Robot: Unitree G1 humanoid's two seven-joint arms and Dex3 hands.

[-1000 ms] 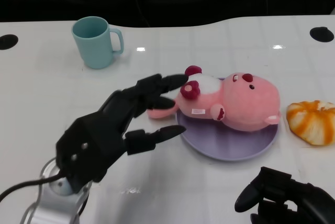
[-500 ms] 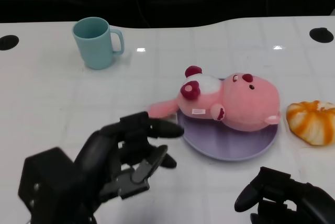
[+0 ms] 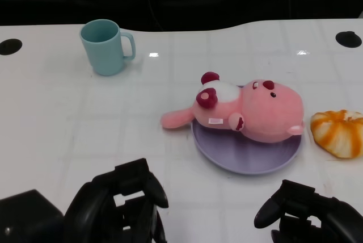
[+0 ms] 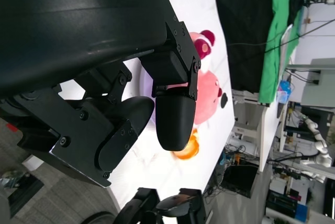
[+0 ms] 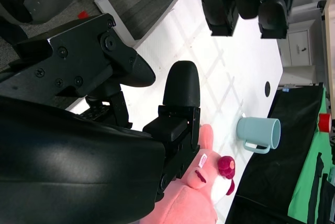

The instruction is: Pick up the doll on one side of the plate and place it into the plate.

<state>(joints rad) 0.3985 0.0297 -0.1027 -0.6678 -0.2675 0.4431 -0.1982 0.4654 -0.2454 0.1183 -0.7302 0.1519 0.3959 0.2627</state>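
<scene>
We see the doll (image 3: 252, 110) lying on its side across the plate (image 3: 244, 158); head and body are over the plate, one pink limb sticks out past the plate's left rim onto the table (image 3: 85, 118); nothing is touching the doll.

Left hand (image 3: 122, 209) is low at the near edge of the table, well apart from the plate; fingers (image 3: 148, 181) curled in, nothing in them; left wrist view shows the same, thick black fingers (image 4: 175, 114) folded with no object between them, doll (image 4: 207, 90) beyond.

Right hand (image 3: 309, 214) sits at the near right edge, just in front of the plate, not touching it; fingers curled, holding nothing; right wrist view has its fingertips (image 5: 180, 85) over bare table with the doll (image 5: 196, 192) close beside them, apart.

Teal mug (image 3: 106, 46) stands upright at far left, handle to the right, well apart from the plate; also seen in the right wrist view (image 5: 257, 133); orange-and-white bun (image 3: 339, 132) lies just right of the plate, near the doll's head, a small gap between.
</scene>
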